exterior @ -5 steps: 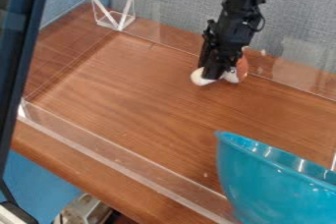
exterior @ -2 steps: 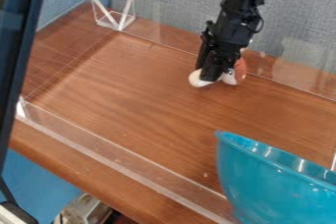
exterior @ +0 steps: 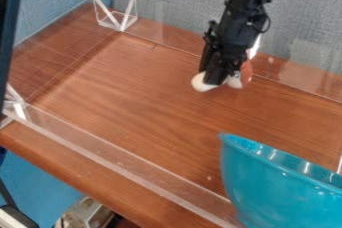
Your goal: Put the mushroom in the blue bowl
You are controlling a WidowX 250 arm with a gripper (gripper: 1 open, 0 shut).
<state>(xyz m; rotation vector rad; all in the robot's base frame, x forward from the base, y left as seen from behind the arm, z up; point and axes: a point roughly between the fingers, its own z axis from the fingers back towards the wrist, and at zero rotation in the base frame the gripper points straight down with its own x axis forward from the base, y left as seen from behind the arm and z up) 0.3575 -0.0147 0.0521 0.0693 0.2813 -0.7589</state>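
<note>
Fingers (exterior: 218, 73) of the black gripper are clamped shut on the mushroom (exterior: 226, 76) low over the wooden desk (exterior: 120, 92) near its far wall, well apart from the blue bowl (exterior: 283, 184), so a shallow pinch could let it slip during the carry.

Layout on the wooden table (exterior: 120, 92): the mushroom (exterior: 221, 76) is held low over the tabletop toward the rear right, between the fingers of the gripper (exterior: 218, 69), which reaches down onto it from above. The blue bowl (exterior: 287, 180) sits at the front right corner, well apart from the mushroom. A clear acrylic wall (exterior: 94, 144) borders the table, and a small clear stand (exterior: 115, 13) stands at the rear left.
</note>
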